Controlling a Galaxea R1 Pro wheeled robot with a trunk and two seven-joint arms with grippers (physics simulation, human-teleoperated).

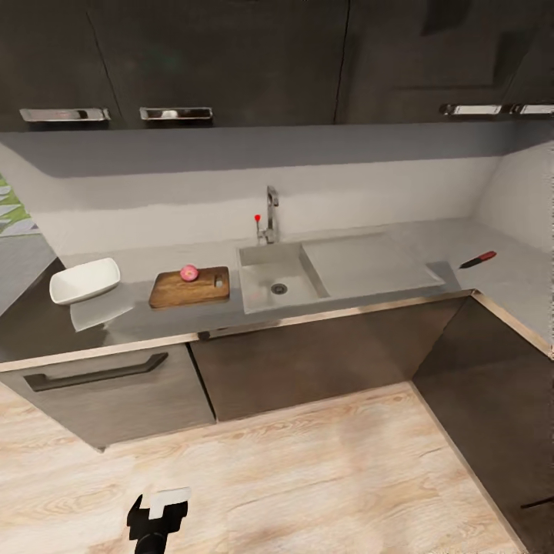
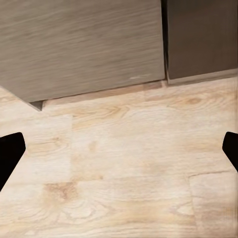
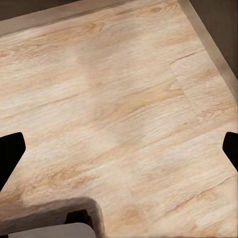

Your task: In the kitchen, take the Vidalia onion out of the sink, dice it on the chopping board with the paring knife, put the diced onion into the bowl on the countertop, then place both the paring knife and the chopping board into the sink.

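Nearest the head camera, the left gripper (image 1: 158, 514) hangs low over the wooden floor (image 1: 308, 462), well short of the cabinets; its wrist view shows both fingertips (image 2: 10, 153) at the far edges, so it stands wide and empty. The right gripper (image 3: 119, 148) is likewise spread wide over bare floor. Both arms look parked for driving rather than reaching. Beyond the cabinet fronts, on the table (image 1: 138, 319), the dark brown chopping board (image 1: 189, 288) lies just left of the sink (image 1: 265, 288), with the pinkish, round Vidalia onion (image 1: 188, 272) already resting on it. The white bowl (image 1: 85, 280) sits further left, apart from the board. The paring knife (image 1: 478, 260), red-handled, lies well to the right past the drainboard, so fetching it seems the next need.
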